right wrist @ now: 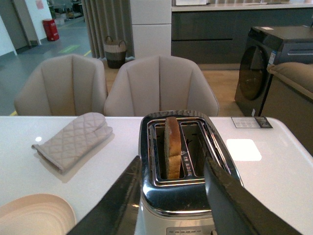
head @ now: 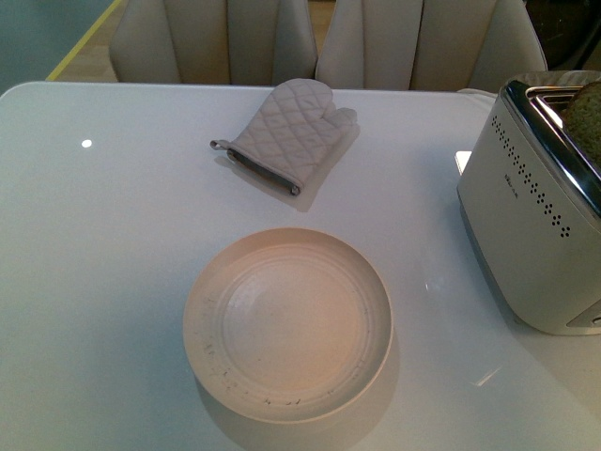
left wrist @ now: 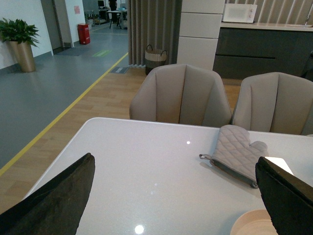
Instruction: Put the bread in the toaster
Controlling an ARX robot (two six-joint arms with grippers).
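Observation:
The cream-white toaster [head: 526,216] with a chrome top stands on the table's right part. The bread [right wrist: 171,147] stands upright in one of its slots, its top sticking out; a bit of it shows in the front view [head: 584,117]. My right gripper [right wrist: 171,196] is open and empty above the near end of the toaster [right wrist: 188,196], its fingers apart on either side. My left gripper [left wrist: 176,196] is open and empty above the table's left part. Neither gripper shows in the front view.
An empty cream plate [head: 287,322] sits at the table's front middle. A grey quilted oven mitt [head: 286,132] lies behind it. Two beige chairs [head: 319,38] stand at the far edge. The white table [head: 103,254] spreads to the left.

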